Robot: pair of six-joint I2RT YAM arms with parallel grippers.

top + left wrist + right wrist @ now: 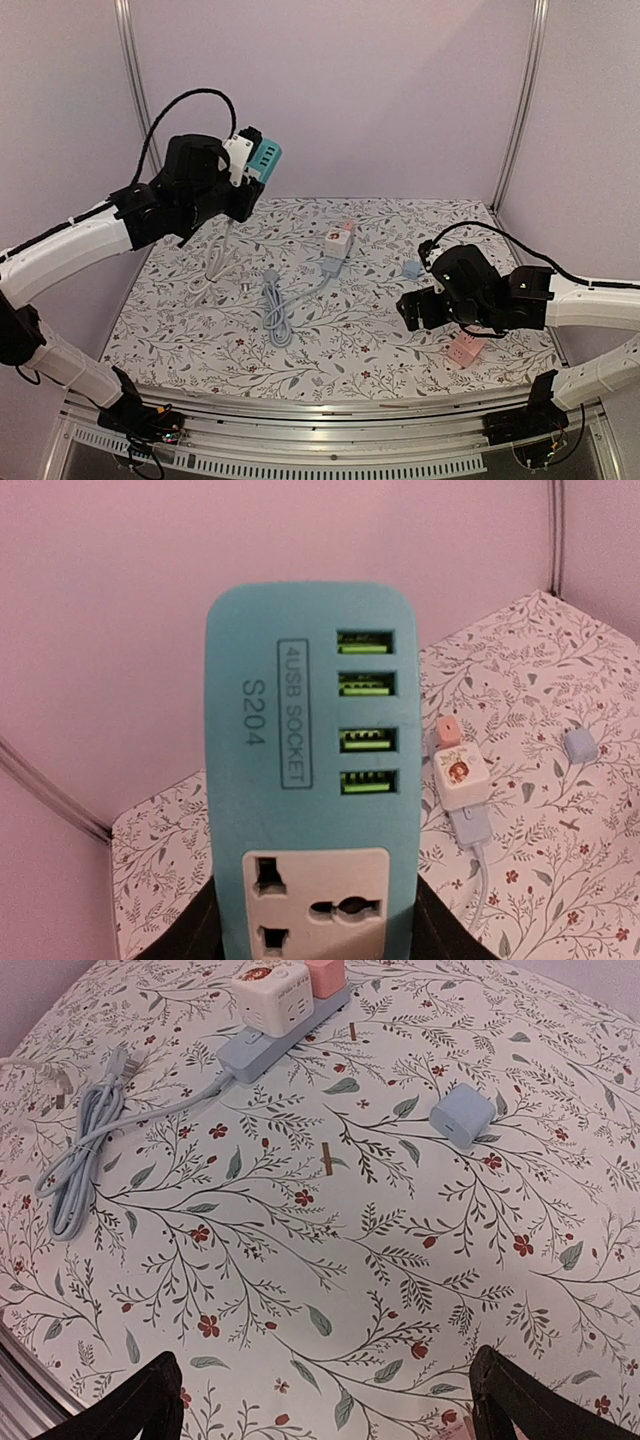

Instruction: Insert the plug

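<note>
Your left tool (250,170) is clamped on the teal socket block (300,730), high above the tabletop (330,1260), while your right tool (325,1400) hangs with fingers wide apart and the loose plug (122,1060) lies far ahead-left of it (reach there, grip its body squarely).

Left arm (70,245): white shells, black joints behind the pincer.
Left pincer (252,175): black, with a white block on top.
Left cable (190,93): black loop behind the pincer.
Right arm (600,305): white, with a black wrist.
Right pincer (412,306): matte black fingers (150,1405).
Right cable (500,232): black arc behind the pincer.
</note>
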